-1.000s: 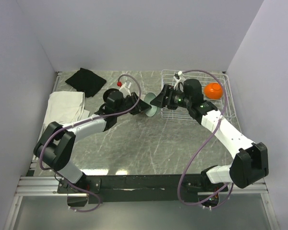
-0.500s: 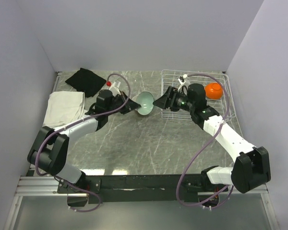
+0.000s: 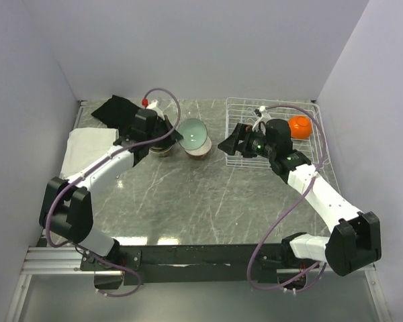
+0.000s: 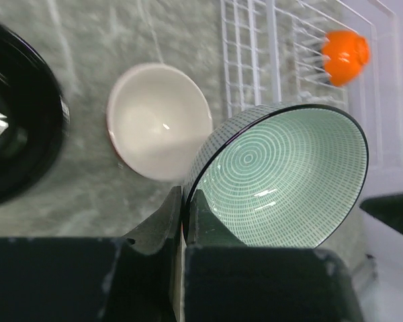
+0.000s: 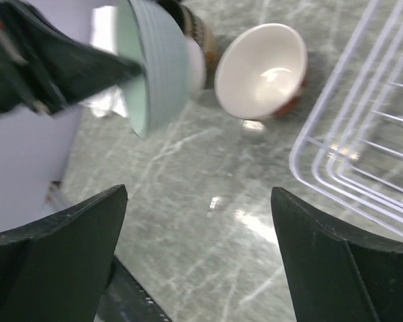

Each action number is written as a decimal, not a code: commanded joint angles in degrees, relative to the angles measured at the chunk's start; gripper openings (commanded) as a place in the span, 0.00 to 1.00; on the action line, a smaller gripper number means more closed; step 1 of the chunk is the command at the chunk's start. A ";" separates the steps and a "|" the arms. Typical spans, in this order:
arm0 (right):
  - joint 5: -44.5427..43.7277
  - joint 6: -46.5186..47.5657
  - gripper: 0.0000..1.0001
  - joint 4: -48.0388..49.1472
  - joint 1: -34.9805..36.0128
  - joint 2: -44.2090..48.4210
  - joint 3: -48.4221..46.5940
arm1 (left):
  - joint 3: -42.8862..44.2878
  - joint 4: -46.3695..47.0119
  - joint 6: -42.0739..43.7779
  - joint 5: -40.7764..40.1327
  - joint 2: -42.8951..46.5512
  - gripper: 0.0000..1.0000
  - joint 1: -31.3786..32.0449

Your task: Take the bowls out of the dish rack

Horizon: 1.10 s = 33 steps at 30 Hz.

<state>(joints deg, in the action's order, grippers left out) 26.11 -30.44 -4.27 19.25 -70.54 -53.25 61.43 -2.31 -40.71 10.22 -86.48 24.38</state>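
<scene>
**Green bowl in left gripper, outside the rack**

The left gripper (image 3: 175,137) pinches the green bowl (image 3: 194,135) by its rim. The wrist view shows the two fingers (image 4: 162,225) pressed together, with the bowl's dark edge caught between them. The bowl is tilted and its pale ringed inside faces up and to the right.

It sits over the table (image 3: 208,201), left of the dish rack (image 3: 272,134), at the far middle of the surface. Just below and near it is a white bowl (image 3: 201,153) with a reddish outside, standing upright on the table. I cannot tell whether the two bowls touch. A black bowl (image 3: 162,149) stands just left of the white one, partly under the left arm.

The right gripper (image 3: 227,143) hovers at the rack's left edge. Its fingers are spread wide, hold nothing, and point towards the green bowl.

The dish rack occupies the far right of the table. One orange bowl (image 3: 299,125) lies in its far right part.

A black cloth (image 3: 117,111) lies at the far left, and a folded white cloth (image 3: 87,151) lies nearer on the same side.
</scene>
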 commanded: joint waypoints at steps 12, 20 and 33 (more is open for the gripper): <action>-13.36 8.90 1.00 -10.23 -0.35 7.43 -1.24 | 26.97 -21.15 14.16 -12.41 -17.74 0.01 3.83; -14.24 9.52 1.00 -11.55 -1.31 9.81 1.05 | 33.66 -25.29 15.04 -13.91 -24.17 0.01 4.89; -14.95 11.36 1.00 -12.08 -3.95 11.75 1.49 | 18.22 -26.52 12.94 -13.20 -3.12 0.01 4.89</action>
<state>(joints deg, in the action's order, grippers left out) 12.21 -20.25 -17.74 15.99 -59.72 -51.94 85.03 -29.91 -26.28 -2.85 -102.04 29.28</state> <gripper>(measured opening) 0.994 0.051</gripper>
